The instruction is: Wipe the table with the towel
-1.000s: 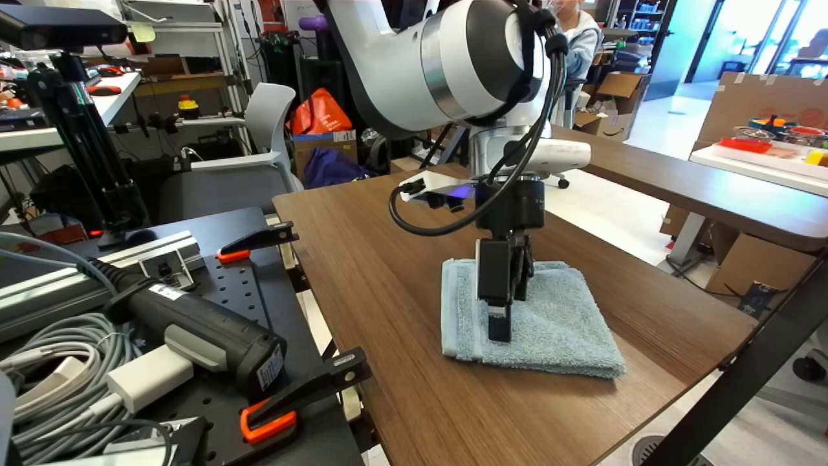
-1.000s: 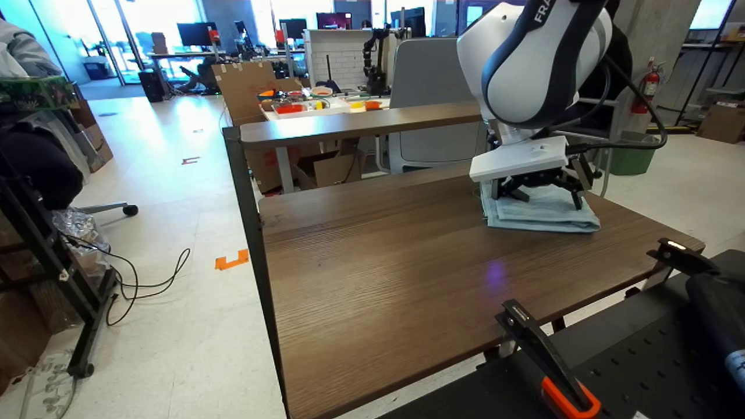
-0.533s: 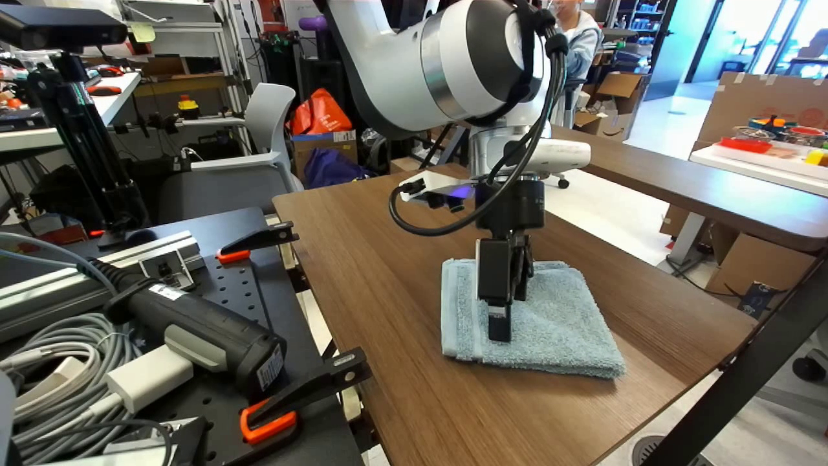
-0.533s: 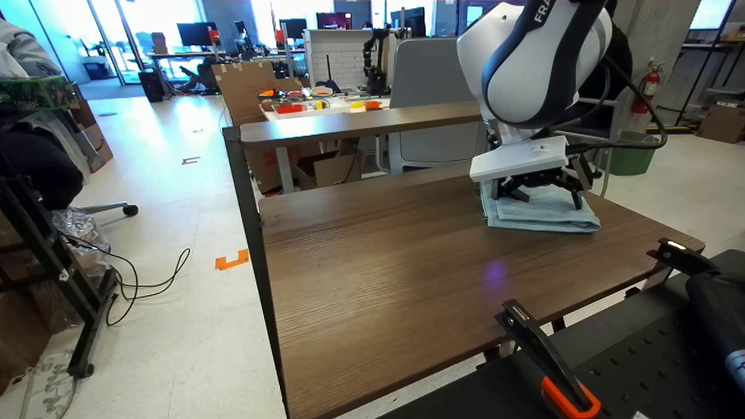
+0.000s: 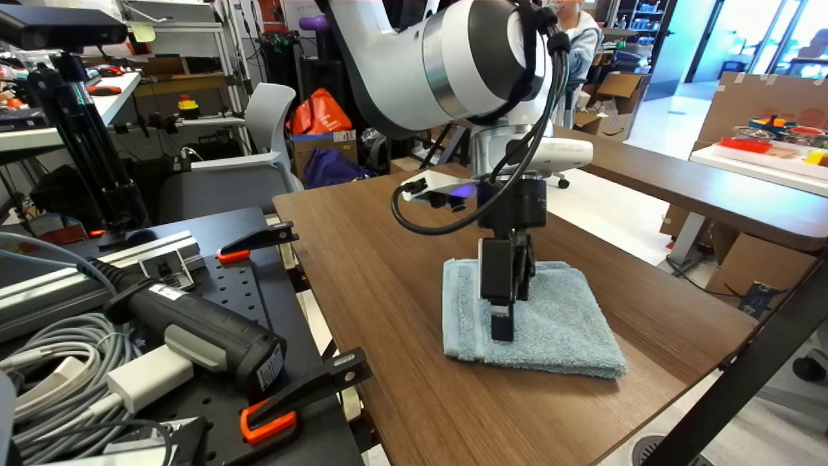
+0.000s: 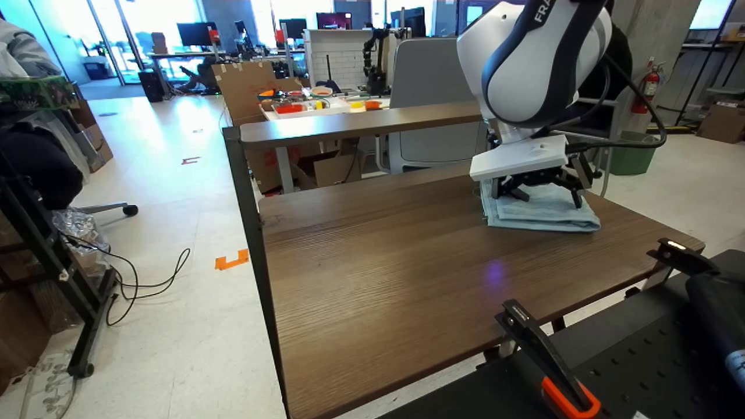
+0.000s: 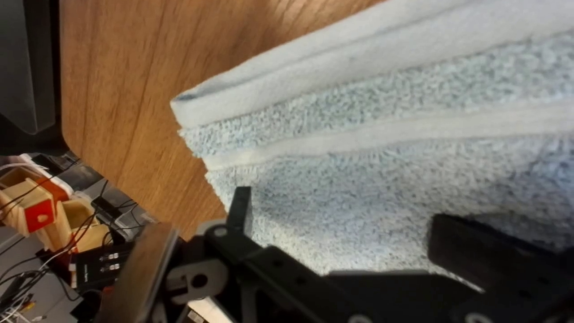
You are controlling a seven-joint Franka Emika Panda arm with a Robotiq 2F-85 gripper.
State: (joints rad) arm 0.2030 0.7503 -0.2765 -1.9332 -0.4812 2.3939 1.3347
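The light blue-teal towel (image 5: pixel 563 330) lies folded as a square pad on the brown wood-grain table (image 5: pixel 388 272). It also shows near the table's far right part in an exterior view (image 6: pixel 541 222). My gripper (image 5: pixel 510 317) points down over the towel, its fingers spread wide apart and its tips at the towel's top surface. The gripper also shows in an exterior view (image 6: pixel 549 199). In the wrist view the open fingers (image 7: pixel 341 211) stand over the towel (image 7: pixel 341 179) with flat cloth between them. No cloth looks pinched. The exact tip contact is hard to tell.
A black perforated board (image 5: pixel 239 291) with clamps (image 5: pixel 310 388), a handheld device (image 5: pixel 194 330) and coiled cables adjoins the table's edge. A dark post (image 6: pixel 250 233) stands at one table end. A longer wooden bench-table (image 6: pixel 361 125) runs behind.
In an exterior view my gripper and the towel have both shifted very slightly to the right over the last half second. The fingers stay spread.
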